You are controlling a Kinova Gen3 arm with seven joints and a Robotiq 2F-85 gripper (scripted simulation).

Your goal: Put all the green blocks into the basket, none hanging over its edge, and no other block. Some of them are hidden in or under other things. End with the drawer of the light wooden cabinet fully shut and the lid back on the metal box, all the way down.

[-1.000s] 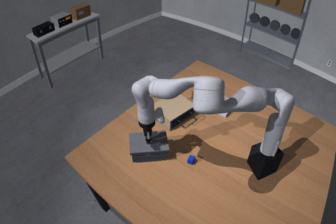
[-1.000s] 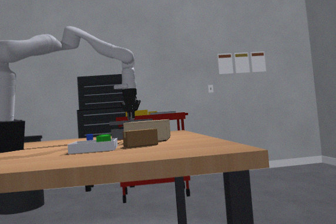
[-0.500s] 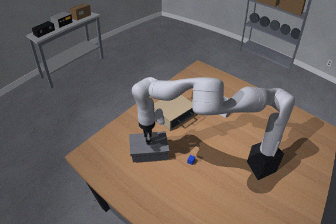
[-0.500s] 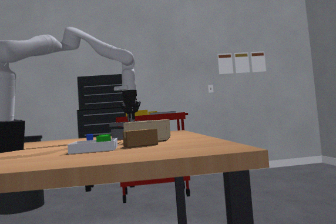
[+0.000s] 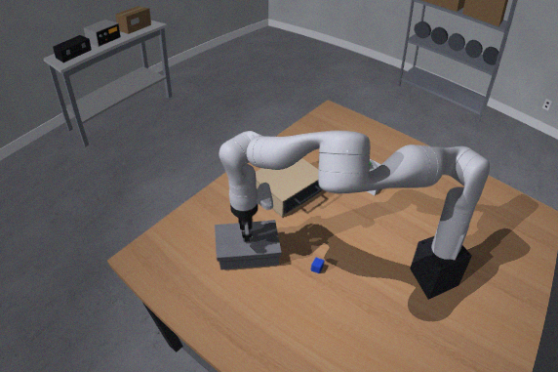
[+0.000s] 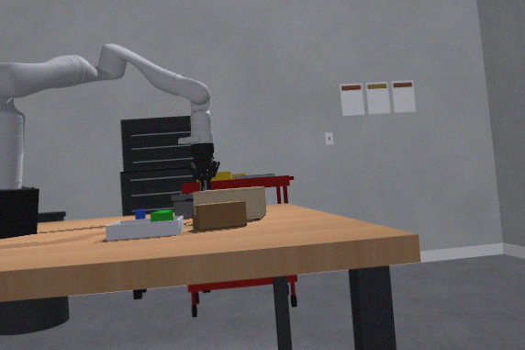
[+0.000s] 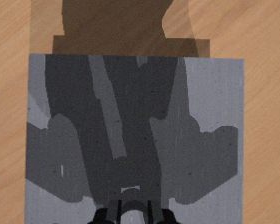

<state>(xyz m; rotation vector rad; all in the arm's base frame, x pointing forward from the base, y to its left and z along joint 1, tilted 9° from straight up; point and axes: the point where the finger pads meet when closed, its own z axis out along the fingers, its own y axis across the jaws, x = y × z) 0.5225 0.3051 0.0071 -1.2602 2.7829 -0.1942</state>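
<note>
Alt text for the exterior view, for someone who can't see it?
A robot arm reaches over a wooden table, its gripper pointing down behind a tan cabinet. Nearer stand a brown box and a white basket showing green.

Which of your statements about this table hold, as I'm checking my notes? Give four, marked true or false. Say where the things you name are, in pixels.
1. The blue block [image 5: 317, 266] [image 6: 140, 214] is in the basket [image 5: 373, 191] [image 6: 144, 231]. False: it lies on the table.
2. Green shows above the basket's rim. True.
3. The gripper [image 5: 246, 238] [image 6: 205, 186] [image 7: 134, 215] is wide open. False: it is shut on the lid [image 5: 226, 235] [image 6: 181, 197] [image 7: 216, 90].
4. The lid is over the metal box [image 5: 249, 263] [image 6: 184, 209]. True.
</note>
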